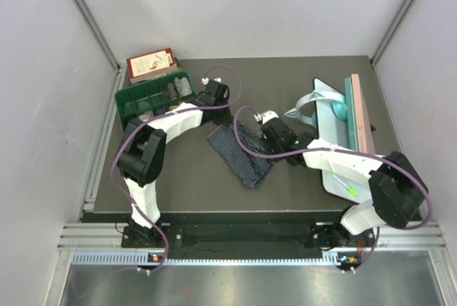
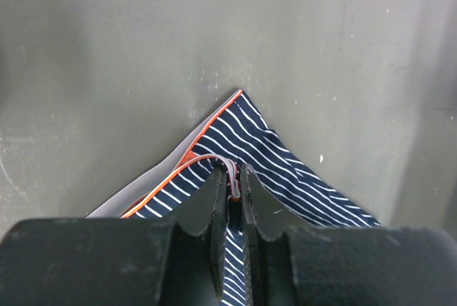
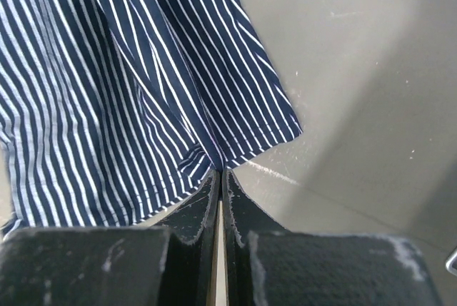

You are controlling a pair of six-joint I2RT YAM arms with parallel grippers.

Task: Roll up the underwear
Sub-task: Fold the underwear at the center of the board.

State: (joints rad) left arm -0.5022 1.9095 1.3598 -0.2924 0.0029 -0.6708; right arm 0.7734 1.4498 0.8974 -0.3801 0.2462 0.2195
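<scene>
The fingers [image 2: 216,202] of the left gripper [image 2: 230,177] are standing narrow and pinching a fold of the orange waistband [image 2: 209,123] between them, with the band's edge showing in the slot at the tips. The right gripper [image 3: 220,173] is squeezing its fingers [image 3: 202,206] fully together on the hem of one leg, where the striped cloth is puckering into the tips.

The striped boxer briefs [image 1: 243,155] are lying mid-table on the dark table [image 1: 178,177], slanted between the two arms. The waistband corner is pointing toward the left gripper and the leg end is reaching toward the right. No black pair is showing in any view.

Holding opposite ends this way is probably serving to pull the cloth taut and flat, so that a roll can start from a straight edge. The garment is looking spread rather than rolled, so the task is seemingly sitting at its early, straightening step. The cloth is thin and limp. A pinch this shallow at the hem is likely risking a slip if either arm tugs hard.
</scene>
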